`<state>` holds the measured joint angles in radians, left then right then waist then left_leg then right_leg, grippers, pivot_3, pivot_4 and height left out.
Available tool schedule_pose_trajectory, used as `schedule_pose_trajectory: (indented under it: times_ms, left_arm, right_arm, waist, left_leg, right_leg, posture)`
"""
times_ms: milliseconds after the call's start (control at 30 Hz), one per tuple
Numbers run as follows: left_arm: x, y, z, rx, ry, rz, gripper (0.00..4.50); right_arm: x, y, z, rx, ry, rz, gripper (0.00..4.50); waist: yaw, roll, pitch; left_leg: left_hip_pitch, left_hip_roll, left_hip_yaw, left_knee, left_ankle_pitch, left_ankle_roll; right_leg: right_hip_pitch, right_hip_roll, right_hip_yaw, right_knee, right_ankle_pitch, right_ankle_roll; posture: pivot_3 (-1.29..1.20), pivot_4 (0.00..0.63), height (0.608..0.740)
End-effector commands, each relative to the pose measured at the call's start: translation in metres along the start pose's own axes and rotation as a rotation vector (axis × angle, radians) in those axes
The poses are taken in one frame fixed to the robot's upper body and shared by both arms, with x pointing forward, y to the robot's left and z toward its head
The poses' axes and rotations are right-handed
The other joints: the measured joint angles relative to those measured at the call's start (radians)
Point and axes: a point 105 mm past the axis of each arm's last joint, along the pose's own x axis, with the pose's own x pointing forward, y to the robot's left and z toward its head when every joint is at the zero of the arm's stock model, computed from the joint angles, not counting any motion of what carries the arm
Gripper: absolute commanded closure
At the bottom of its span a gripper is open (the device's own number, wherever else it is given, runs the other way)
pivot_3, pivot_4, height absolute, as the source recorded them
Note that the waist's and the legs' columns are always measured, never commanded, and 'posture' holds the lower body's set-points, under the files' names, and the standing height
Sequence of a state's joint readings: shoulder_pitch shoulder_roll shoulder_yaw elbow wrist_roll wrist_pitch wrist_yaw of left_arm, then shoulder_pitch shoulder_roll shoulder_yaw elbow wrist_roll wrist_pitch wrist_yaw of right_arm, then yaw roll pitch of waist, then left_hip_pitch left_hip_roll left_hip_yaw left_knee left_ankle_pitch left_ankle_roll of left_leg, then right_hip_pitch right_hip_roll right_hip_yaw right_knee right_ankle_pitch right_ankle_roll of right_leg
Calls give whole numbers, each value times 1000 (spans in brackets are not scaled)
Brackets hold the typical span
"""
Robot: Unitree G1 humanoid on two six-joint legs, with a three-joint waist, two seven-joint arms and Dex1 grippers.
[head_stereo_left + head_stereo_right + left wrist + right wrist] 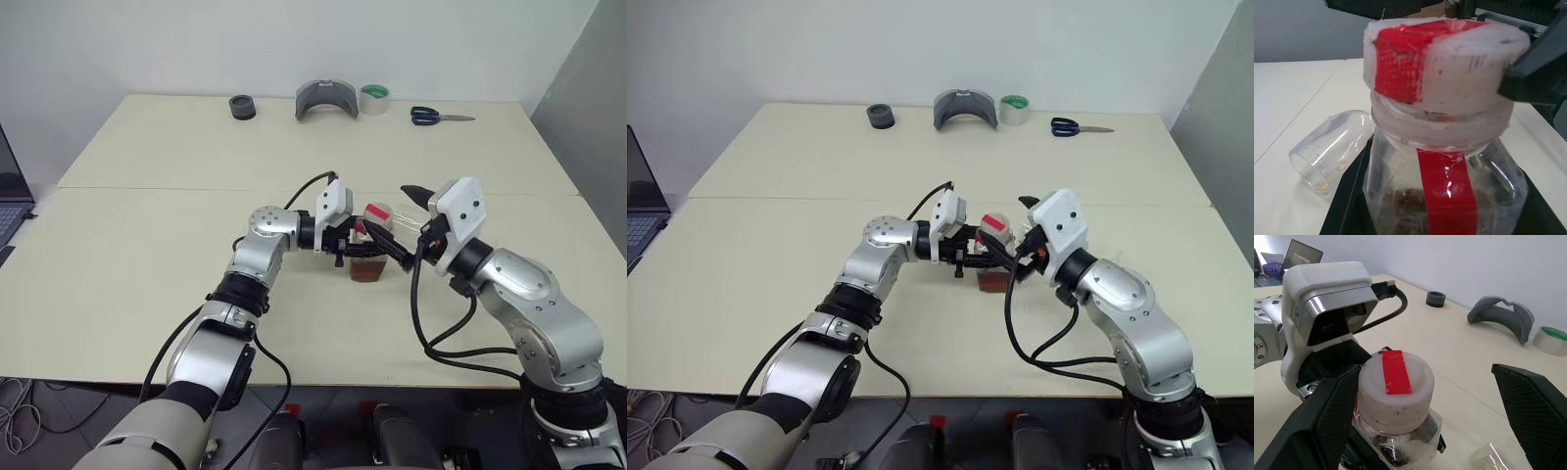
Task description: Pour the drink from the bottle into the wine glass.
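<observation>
On the cream surface (147, 225), the bottle (372, 257) is pinched by the left tool (355, 246); the right tool (1430, 421) is spread around its cap (1396, 390).

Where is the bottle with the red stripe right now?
The small clear plastic bottle with the red label strip stands mid-table in the left gripper, with the open right gripper around its pale cap.

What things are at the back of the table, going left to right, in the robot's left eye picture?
Black round ring → grey curved piece → roll of tape with green → blue-handled scissors.
</observation>
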<state>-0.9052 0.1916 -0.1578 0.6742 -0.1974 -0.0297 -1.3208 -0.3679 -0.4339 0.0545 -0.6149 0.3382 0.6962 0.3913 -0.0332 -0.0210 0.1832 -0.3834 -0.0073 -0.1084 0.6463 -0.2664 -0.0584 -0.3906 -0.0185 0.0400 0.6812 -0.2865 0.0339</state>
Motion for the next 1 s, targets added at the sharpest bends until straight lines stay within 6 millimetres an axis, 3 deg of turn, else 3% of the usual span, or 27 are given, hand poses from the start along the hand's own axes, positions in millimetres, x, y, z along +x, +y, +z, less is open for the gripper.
schedule_pose_trajectory:
  times_ms: [33,1000]
  left_arm:
    - [0,0,15,55,-38,-9,2703]
    - [0,1,14,57,-34,-5,2704]
  right_arm:
    - [-7,-7,12,-18,-42,-40,0]
    - [-13,-7,12,-14,-30,-33,0]
  waist:
    - [0,0,0]
    - [0,0,0]
  left_leg:
    - [0,0,0,0,0,0]
    - [0,0,0,0,0,0]
  right_leg:
    - [0,0,0,0,0,0]
    - [0,0,0,0,0,0]
  posture:
    - [0,150,740]
    - [0,150,740]
